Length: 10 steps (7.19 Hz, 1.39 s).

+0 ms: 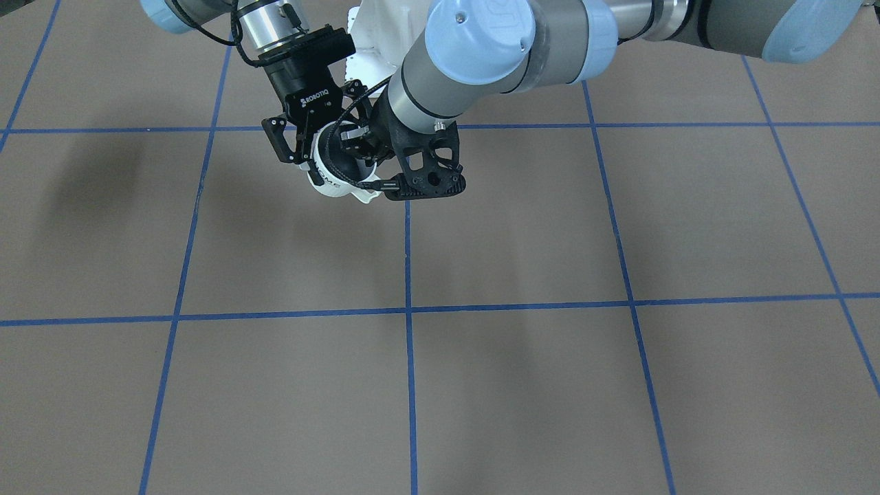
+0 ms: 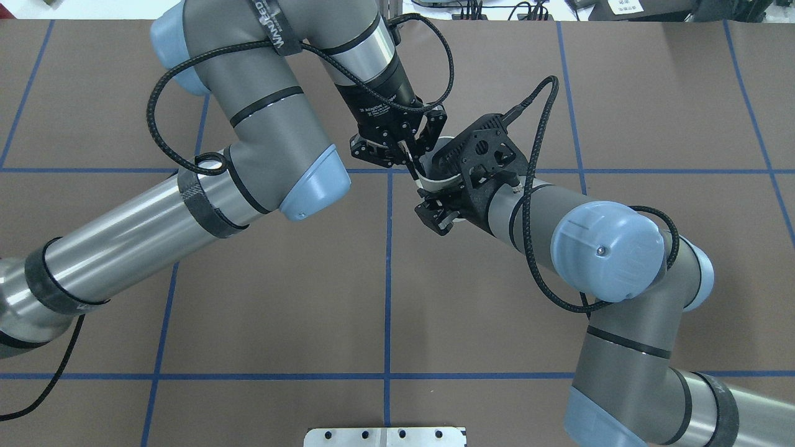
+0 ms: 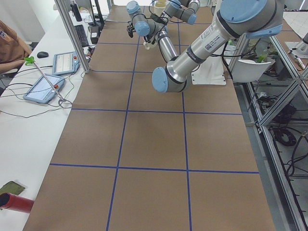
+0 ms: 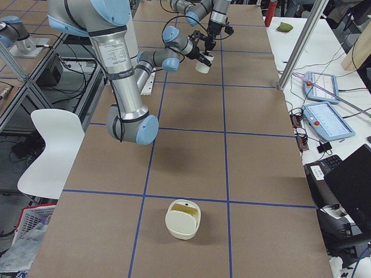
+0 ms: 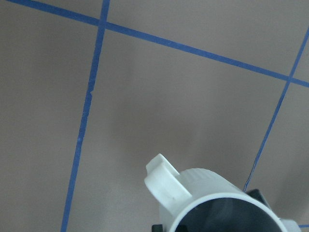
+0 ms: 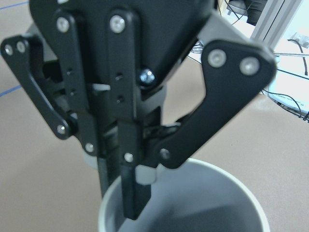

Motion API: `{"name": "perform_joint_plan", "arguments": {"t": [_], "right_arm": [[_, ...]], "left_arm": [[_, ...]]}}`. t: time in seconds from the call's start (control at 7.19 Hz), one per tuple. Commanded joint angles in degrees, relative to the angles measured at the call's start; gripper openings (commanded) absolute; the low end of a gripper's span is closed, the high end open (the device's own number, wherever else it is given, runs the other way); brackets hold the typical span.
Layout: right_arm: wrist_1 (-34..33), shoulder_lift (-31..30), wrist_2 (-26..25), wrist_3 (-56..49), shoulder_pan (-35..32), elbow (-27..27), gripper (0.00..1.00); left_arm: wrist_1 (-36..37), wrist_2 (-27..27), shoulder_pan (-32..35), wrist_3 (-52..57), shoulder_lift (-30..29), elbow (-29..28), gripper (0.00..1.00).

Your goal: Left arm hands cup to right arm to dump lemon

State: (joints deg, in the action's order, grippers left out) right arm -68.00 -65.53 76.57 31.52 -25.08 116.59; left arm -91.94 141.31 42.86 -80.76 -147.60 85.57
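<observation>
the brown table (image 2: 267,292) carries a cross of blue tape (image 2: 389,171), and the hand-over sits just to the robot's right of that cross. the left arm (image 2: 155,223) reaches in high over the cross, wrist folded, tool pointing steeply down. the right arm (image 2: 612,251) comes in lower from further to the right of the cross, its last link slanting about halfway down and aimed forward and toward the cross. the left gripper (image 2: 412,162) is pinched on the cup's wall, one finger (image 6: 133,198) inside the mouth and its partner outside. the right gripper (image 1: 320,157) straddles the body from the side, but whether it presses or only brackets it i cannot tell. the cup (image 1: 335,184) hangs roughly upright, apparently clear of the table, handle (image 5: 166,181) jutting free of both claws. it looks like glazed ceramic: stiff, smooth, light enough for a rim pinch yet apt to swing or slip from one, and likely to chip if dropped. the safer hold for tipping is probably across the body below the rim, clear of the handle. the lemon shows in no view. if it lies in the cup's hidden bottom, it should tumble out loose.
</observation>
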Motion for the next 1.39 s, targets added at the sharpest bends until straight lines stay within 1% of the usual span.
{"name": "perform_joint_plan", "arguments": {"t": [0.0, 1.25], "right_arm": [[0.2, 0.1, 0.1, 0.1, 0.0, -0.1, 1.0], [0.3, 0.0, 0.9, 0.1, -0.2, -0.1, 1.0]], "left_arm": [[0.0, 0.0, 0.0, 0.0, -0.1, 0.0, 0.0], [0.0, -0.1, 1.0, 1.0, 0.2, -0.4, 0.0]]}}
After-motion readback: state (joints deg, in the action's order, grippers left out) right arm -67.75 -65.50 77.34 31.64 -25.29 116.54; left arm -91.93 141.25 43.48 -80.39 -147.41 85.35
